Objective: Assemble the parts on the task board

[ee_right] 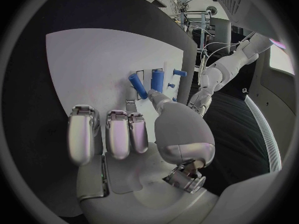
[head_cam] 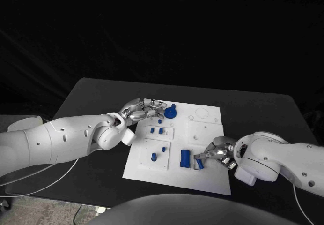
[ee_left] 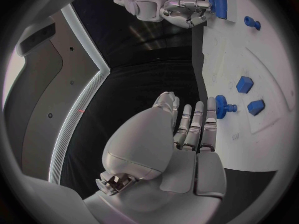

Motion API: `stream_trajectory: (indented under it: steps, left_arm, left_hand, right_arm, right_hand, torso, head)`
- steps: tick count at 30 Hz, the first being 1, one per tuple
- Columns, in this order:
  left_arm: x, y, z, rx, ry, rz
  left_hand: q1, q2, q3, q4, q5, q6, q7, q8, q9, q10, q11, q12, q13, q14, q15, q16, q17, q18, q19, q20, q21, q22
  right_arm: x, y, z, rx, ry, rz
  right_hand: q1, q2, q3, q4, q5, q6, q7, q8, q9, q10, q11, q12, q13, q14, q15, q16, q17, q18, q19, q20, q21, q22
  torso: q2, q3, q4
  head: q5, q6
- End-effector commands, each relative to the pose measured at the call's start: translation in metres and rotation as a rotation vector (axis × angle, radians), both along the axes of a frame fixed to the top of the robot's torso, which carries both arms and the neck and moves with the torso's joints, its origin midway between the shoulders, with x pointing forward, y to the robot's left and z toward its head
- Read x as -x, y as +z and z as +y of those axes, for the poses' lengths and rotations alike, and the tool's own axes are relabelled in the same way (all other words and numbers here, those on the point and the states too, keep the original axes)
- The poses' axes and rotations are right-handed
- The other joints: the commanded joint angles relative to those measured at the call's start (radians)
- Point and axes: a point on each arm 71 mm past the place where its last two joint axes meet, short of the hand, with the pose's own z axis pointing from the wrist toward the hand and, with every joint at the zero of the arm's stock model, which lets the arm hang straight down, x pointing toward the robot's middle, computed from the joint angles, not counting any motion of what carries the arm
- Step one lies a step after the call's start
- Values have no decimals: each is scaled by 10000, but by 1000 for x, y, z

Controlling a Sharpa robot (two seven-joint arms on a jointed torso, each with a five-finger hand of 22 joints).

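The white task board (head_cam: 202, 180) lies mid-table. My left hand (head_cam: 143, 110) reaches over its far left corner, fingers stretched out, fingertips (ee_left: 211, 115) in the air just short of a blue gear (head_cam: 171, 112) (ee_left: 221, 107) that sits on the board. Two small blue blocks (ee_left: 244, 84) stand just nearer to me than the gear. My right hand (head_cam: 216, 153) (ee_right: 124, 134) rests at the board's near right part and pinches a slim blue peg (ee_right: 138, 86) (head_cam: 200, 163) between thumb and a fingertip, its other fingers curled. A tall blue block (head_cam: 184, 158) (ee_right: 157, 79) stands right beside the peg.
More blue pieces lie on the board: two small ones (head_cam: 157, 131) in a square recess and an oval one (head_cam: 154, 157) at the near left. The board's far right (head_cam: 202, 115) has round holes. Black table (head_cam: 88, 93) surrounds the board.
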Motion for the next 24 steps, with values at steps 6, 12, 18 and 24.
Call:
stream_trajectory:
  steps: [6,12,18,24]
  left_arm:
    - [1,0,-2,164,-183,43]
    - [1,0,-2,168,-195,50]
    - [1,0,-2,171,-206,58]
    - [1,0,-3,175,-225,69]
  left_hand:
    - [17,63,33,-3,57,-18,76,-16,-8,1,98,-35,-9,-1,53,52,-9,-129,38,21,27,5]
    - [17,63,33,-3,57,-18,76,-16,-8,1,98,-35,-9,-1,53,52,-9,-129,38,21,27,5]
    - [20,68,50,-10,60,-22,79,-19,-13,-1,104,-39,-14,-5,59,53,-10,-132,34,20,26,7]
    - [23,69,56,-14,62,-22,80,-20,-14,-2,105,-40,-16,-5,60,54,-10,-132,33,20,26,7]
  right_arm:
    - [1,-1,0,301,372,-10]
    - [0,-1,0,286,352,-33]
    - [1,-1,0,245,338,-31]
    - [2,-1,1,253,475,54]
  right_hand:
    - [-255,89,-230,260,-318,-18,29,16,54,1050,49,38,2631,679,86,-63,499,-20,345,79,-66,2050]
    - [-415,159,-397,466,-533,-28,20,53,79,1050,42,38,2631,677,81,-66,487,-15,337,77,-90,2044]
    - [-401,300,-441,564,-356,21,-12,118,113,1050,17,38,2631,685,63,-45,524,-19,347,63,-69,2052]
    - [-177,100,-542,389,-292,-102,10,88,110,1050,28,38,2631,670,66,-75,451,-11,332,59,-110,2039]
  torso:
    - [6,0,16]
    - [6,-1,-2]
    - [15,-1,-1]
    - [6,1,4]
  head:
    - [13,2]
    - [37,2]
    - [33,2]
    - [30,2]
